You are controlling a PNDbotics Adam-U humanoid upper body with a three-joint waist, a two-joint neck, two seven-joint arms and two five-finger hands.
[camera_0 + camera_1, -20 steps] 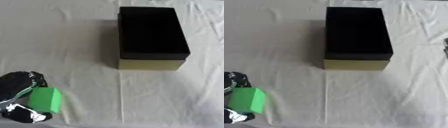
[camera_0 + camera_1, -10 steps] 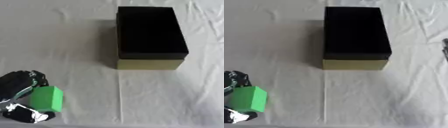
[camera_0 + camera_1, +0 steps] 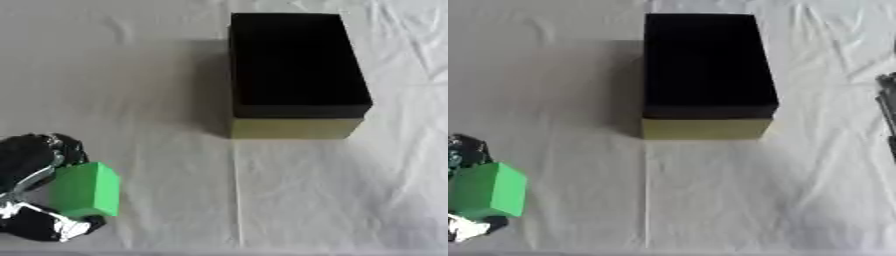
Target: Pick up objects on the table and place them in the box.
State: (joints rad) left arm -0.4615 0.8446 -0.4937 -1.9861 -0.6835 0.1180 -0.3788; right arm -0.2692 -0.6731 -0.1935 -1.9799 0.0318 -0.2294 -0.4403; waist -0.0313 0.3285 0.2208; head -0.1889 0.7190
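A green block [image 3: 85, 190] sits at the lower left in my left hand [image 3: 28, 159], which is shut on it; black fingers curl over its far side and the thumb [image 3: 39, 227] presses its near side. An open box [image 3: 296, 62] with a dark inside and a yellow-green front wall stands upright at the centre back, well to the right of the block and farther away. Only a thin dark edge of my right hand [image 3: 887, 102] shows at the right border of the right eye view.
A white cloth [image 3: 289, 195] with creases covers the table. A straight fold line runs from the box's front toward the near edge.
The green block and my left hand have shifted slightly away from the near edge. The box has stayed in place.
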